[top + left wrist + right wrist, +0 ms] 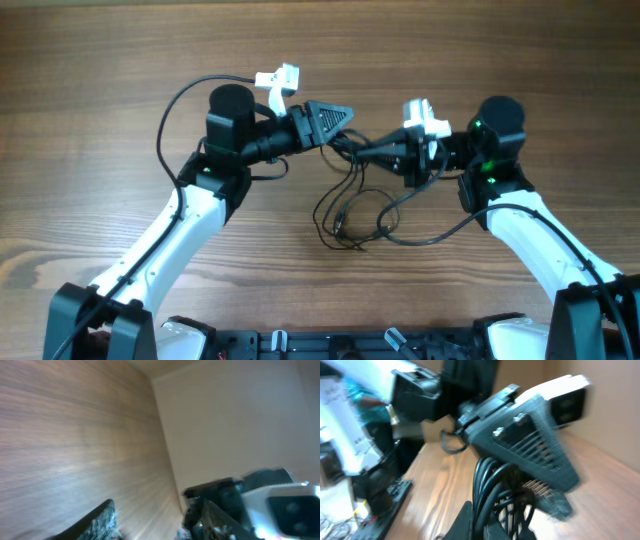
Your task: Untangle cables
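The cables [350, 205] are thin dark cords. They hang as a bunch from between the two grippers and spread in loose loops on the wooden table [120, 80]. My right gripper [362, 155] is shut on the bunch. In the right wrist view the cords [492, 490] run up between its fingers [465, 520]. My left gripper [345, 122] sits just above and left of that grip, and its grey ribbed finger [530, 445] lies right against the top of the bunch. In the left wrist view its jaws [150, 530] stand apart, with wood showing between them.
A thicker black arm cable [175, 110] arcs beside the left arm, and another [450, 232] loops from the right arm onto the table near the tangle. White camera mounts [278, 80] stick up from both wrists. The arm bases [330, 345] line the front edge.
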`<state>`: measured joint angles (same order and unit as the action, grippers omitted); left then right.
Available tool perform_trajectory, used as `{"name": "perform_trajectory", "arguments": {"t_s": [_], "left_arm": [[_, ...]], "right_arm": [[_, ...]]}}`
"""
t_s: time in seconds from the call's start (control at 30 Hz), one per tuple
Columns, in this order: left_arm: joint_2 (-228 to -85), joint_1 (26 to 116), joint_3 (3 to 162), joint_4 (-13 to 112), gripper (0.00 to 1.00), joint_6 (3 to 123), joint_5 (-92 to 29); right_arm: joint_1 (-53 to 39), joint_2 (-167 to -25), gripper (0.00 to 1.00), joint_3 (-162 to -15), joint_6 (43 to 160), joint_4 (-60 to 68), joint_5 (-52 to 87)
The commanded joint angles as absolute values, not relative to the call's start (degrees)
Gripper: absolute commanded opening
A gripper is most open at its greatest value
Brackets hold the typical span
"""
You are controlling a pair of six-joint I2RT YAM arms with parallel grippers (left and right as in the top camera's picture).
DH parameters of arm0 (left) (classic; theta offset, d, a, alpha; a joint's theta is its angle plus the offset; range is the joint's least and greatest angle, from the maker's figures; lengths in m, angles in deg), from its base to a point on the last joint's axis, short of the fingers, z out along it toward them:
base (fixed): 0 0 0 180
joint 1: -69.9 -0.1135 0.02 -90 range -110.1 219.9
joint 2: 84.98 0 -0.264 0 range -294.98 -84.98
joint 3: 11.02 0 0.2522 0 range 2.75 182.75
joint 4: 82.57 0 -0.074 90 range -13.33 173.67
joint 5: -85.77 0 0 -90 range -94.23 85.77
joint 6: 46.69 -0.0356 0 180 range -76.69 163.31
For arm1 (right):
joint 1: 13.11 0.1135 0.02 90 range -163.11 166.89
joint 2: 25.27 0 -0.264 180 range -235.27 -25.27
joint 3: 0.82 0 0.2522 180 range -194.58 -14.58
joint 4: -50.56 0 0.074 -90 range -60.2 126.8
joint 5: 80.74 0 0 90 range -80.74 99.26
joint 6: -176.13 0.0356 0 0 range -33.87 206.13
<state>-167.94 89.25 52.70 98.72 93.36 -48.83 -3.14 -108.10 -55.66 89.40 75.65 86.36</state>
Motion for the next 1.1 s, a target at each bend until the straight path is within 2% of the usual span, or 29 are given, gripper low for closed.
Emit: {"name": "perform_trajectory", "arguments": {"t_s": [0.0,0.03,0.07,0.17,0.23,0.3,0.4,0.47,0.53,0.6,0.63,0.7,0.77,0.87,1.0,1.07], "left_arm": [[-168.5,82.3,52.8,96.3,0.59,88.3,-48.0],[-168.5,79.3,52.8,95.5,0.61,88.3,-48.1],[-168.5,75.4,52.8,94.1,0.68,88.3,-48.1],[-168.5,67.6,52.8,91.5,0.82,88.3,-50.9],[-168.5,62.9,52.8,91.5,0.84,88.3,-54.5],[-168.5,61.0,52.8,91.5,0.83,88.0,-59.0],[-168.5,60.6,52.8,90.3,0.82,77.7,-68.2],[-168.5,60.6,52.8,87.1,0.83,75.3,-69.2],[-168.5,60.6,52.8,85.7,0.83,75.0,-70.8],[-168.5,60.6,52.8,85.7,0.77,73.9,-76.7],[-168.5,60.6,52.8,85.7,0.7,70.5,-79.6],[-168.5,60.6,52.8,84.4,0.66,64.2,-83.0],[-168.5,60.7,52.8,81.2,0.67,57.4,-82.7],[-168.5,61.0,52.8,80.8,0.68,55.4,-81.3],[-168.5,66.4,52.8,80.8,0.68,51.1,-77.8],[-168.5,69.7,52.8,80.8,0.68,51.0,-71.9]], "right_arm": [[-3.2,-108.3,0.04,-56.3,117.8,89.1,76.3],[-3.2,-108.3,0.04,-56.3,123.8,90.0,71.4],[-3.2,-108.6,0.04,-56.3,128.2,88.8,65.9],[-1.2,-112.0,0.04,-56.3,135.7,92.9,64.7],[3.3,-116.8,0.04,-56.3,140.1,101.1,64.8],[6.1,-120.3,0.04,-56.3,143.1,108.5,64.8],[10.3,-125.5,0.04,-56.8,151.4,122.4,64.9],[11.5,-127.1,0.04,-59.1,152.3,121.7,65.9],[10.7,-127.1,0.04,-63.4,147.5,111.4,68.5],[10.0,-127.1,0.04,-67.9,145.4,105.3,72.6],[10.0,-127.1,0.04,-68.5,147.0,106.0,72.8],[7.9,-127.1,0.04,-68.7,159.0,112.7,74.4],[6.1,-127.1,0.04,-68.8,167.9,114.6,75.3],[5.2,-127.1,0.04,-68.7,175.5,114.7,76.7],[5.3,-127.1,0.04,-68.7,179.4,117.4,77.7],[5.3,-127.1,0.04,-68.7,180.4,119.3,78.6]]}}
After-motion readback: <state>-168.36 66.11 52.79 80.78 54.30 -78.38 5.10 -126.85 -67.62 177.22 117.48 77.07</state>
